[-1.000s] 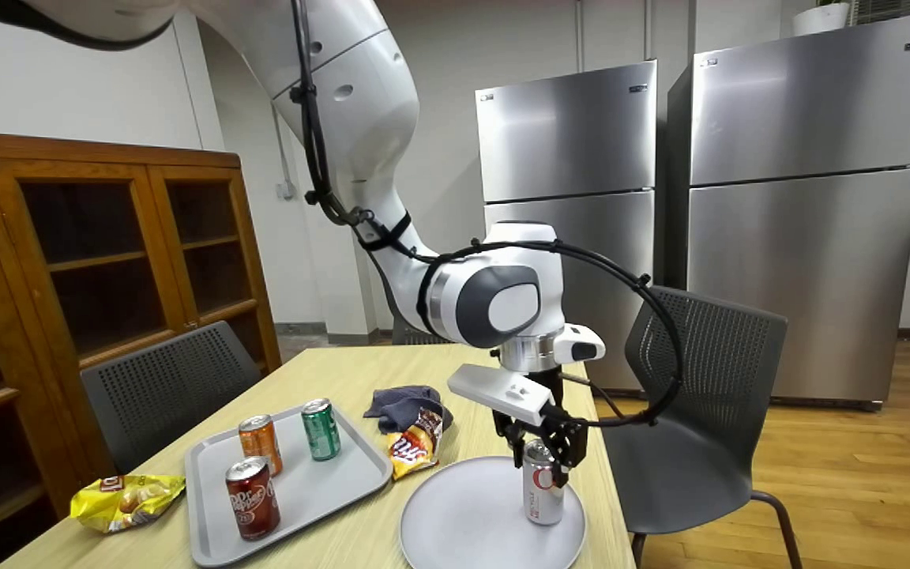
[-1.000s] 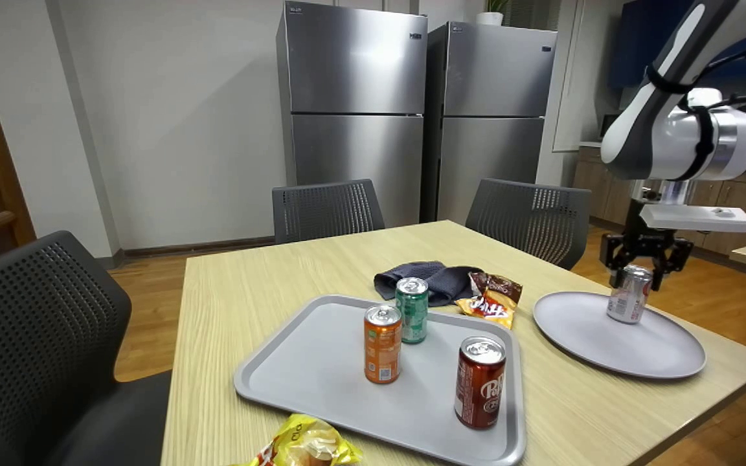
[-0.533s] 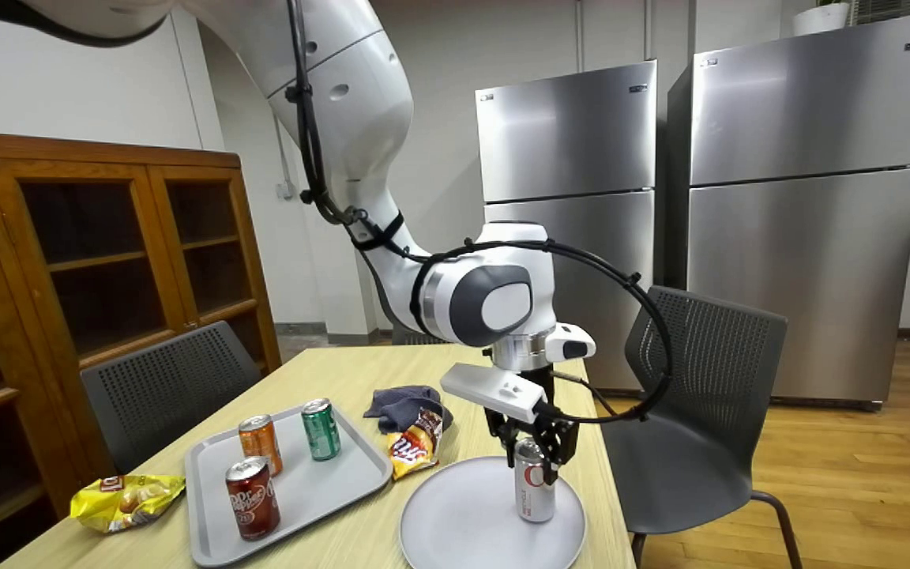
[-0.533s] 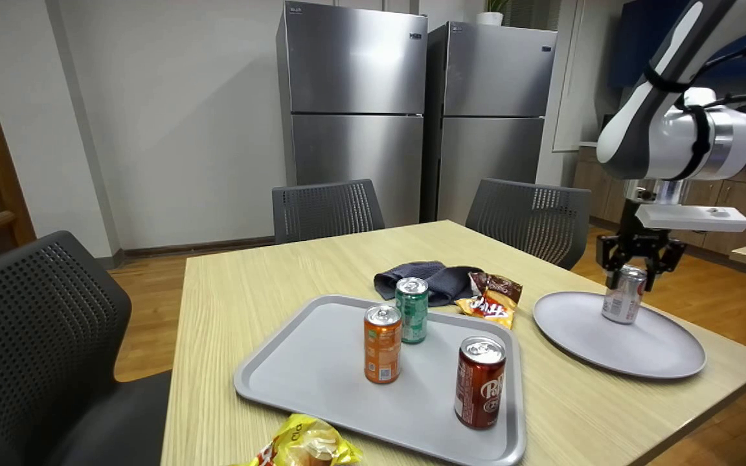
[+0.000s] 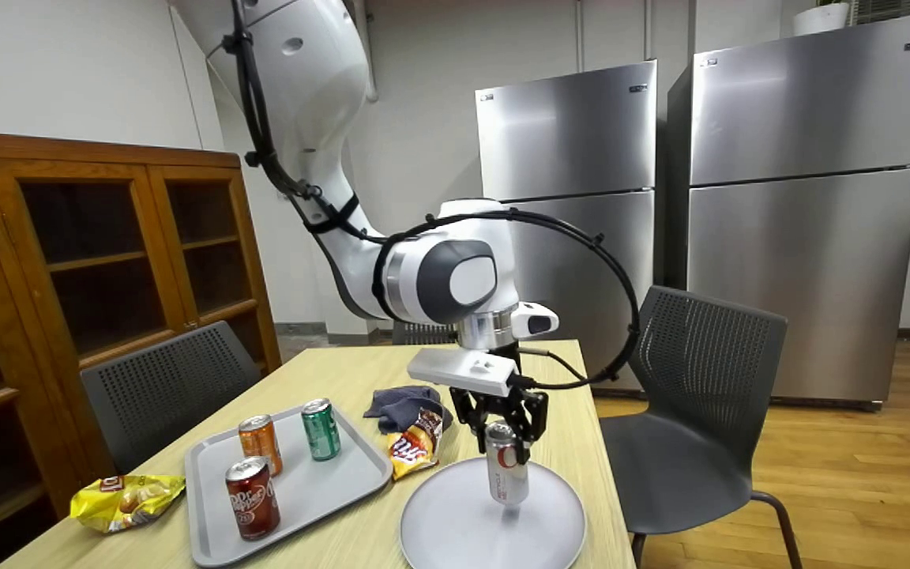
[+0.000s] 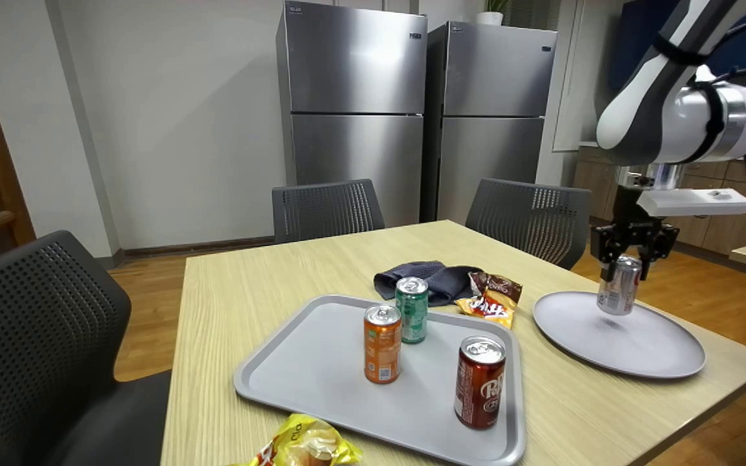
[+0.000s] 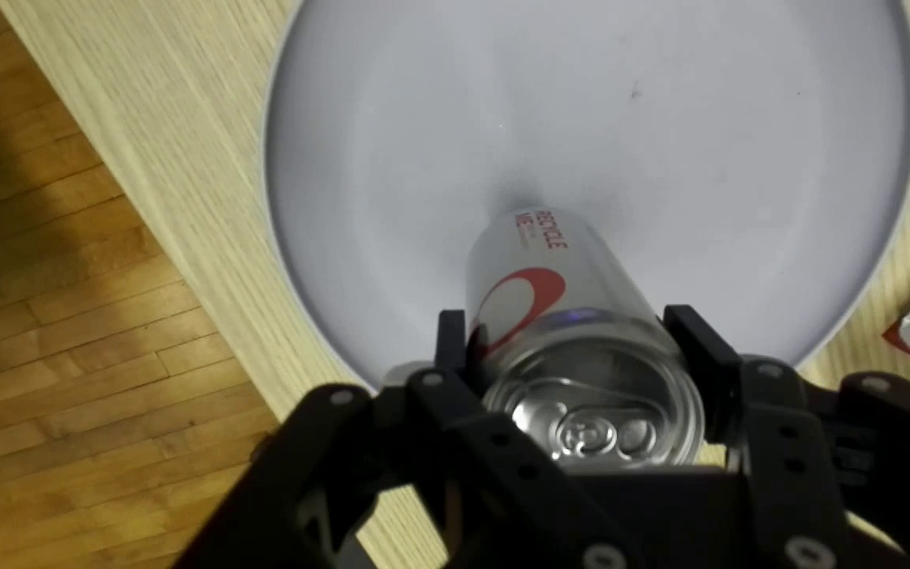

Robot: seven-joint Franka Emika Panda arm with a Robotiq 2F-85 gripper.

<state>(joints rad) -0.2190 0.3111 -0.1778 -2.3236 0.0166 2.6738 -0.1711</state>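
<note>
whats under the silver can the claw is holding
The round gray plate lies beneath the silver can, which the claw holds above it; a dark shadow shows there. The can's underside is hidden, and the can covers part of the plate.

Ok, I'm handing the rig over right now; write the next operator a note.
Fingers: closed on the silver can, holding it from both sides.
Things: the can hangs over the round gray plate; the orange can, green can and dark red can stand on the gray tray.
Done: silver can gripped and clear of the plate.
Left: it's not yet set down or released.
</note>
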